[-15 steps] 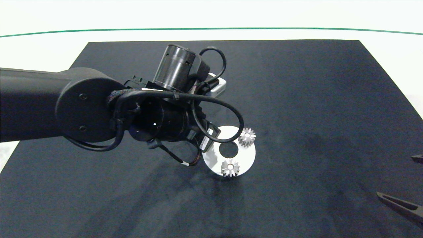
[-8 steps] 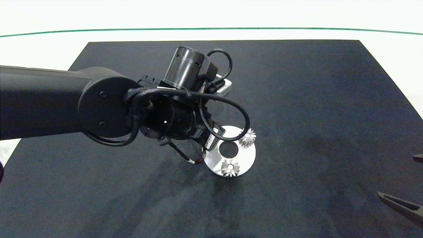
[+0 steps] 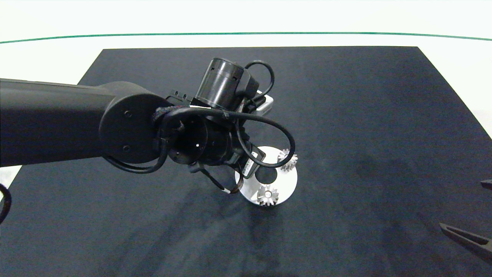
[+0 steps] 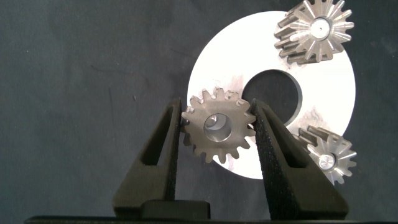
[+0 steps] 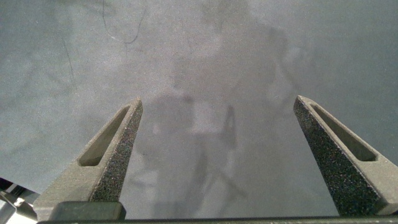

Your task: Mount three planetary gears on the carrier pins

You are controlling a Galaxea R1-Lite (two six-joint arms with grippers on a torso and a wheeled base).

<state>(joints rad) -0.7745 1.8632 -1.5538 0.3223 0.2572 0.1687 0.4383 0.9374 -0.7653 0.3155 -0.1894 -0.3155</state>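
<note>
A flat white carrier disc [image 3: 286, 184] [image 4: 336, 81] with a large centre hole lies mid-mat. Two silvery planetary gears sit on its pins: one at the far side [image 3: 288, 159] [image 4: 316, 31], one at the near side [image 3: 267, 195] [image 4: 328, 160]. My left gripper [image 4: 217, 127] is shut on a third planetary gear [image 4: 217, 127], held just above the disc's left rim; the pin beneath it is hidden. In the head view the left arm's wrist [image 3: 215, 142] covers this gripper. My right gripper [image 5: 217, 155] stands open over bare mat at the near right corner, its fingers [image 3: 467, 240] at the edge.
A dark mat [image 3: 365, 115] covers the white table [image 3: 57, 50], which shows around it with a green line at the far side. The left arm's cable loops [image 3: 269, 130] hang over the disc.
The left arm has moved right and slightly down toward the disc, covering more of its left part. The two seated gears and the right gripper have not moved.
</note>
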